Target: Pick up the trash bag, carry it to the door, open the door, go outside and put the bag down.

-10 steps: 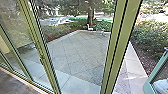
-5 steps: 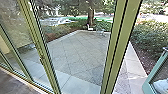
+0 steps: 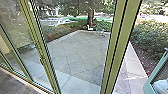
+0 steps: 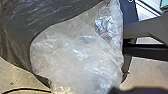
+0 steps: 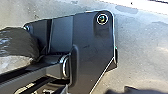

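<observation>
Green-framed glass panels fill much of the head view. At its right edge a green door leaf (image 3: pixel 154 75) stands swung open at an angle, beyond a thick green post (image 3: pixel 116 47). The trash bag (image 4: pixel 77 57), clear crumpled plastic with a dark part beside it, hangs close to the camera in the left wrist view. Its plastic narrows toward my left gripper (image 4: pixel 137 90), which is shut on it; the grip itself is mostly hidden. In the right wrist view a bit of the dark and pale bag (image 5: pixel 17 45) shows past the base plate, apart from my right gripper (image 5: pixel 140 91).
Outside lies a paved patio (image 3: pixel 77 53) with a pale border, with shrubs (image 3: pixel 150 35) to the right and a tree trunk (image 3: pixel 90 17) behind. A small chair (image 3: pixel 100 32) stands at the far edge. A dark cable (image 4: pixel 22 89) runs over the floor.
</observation>
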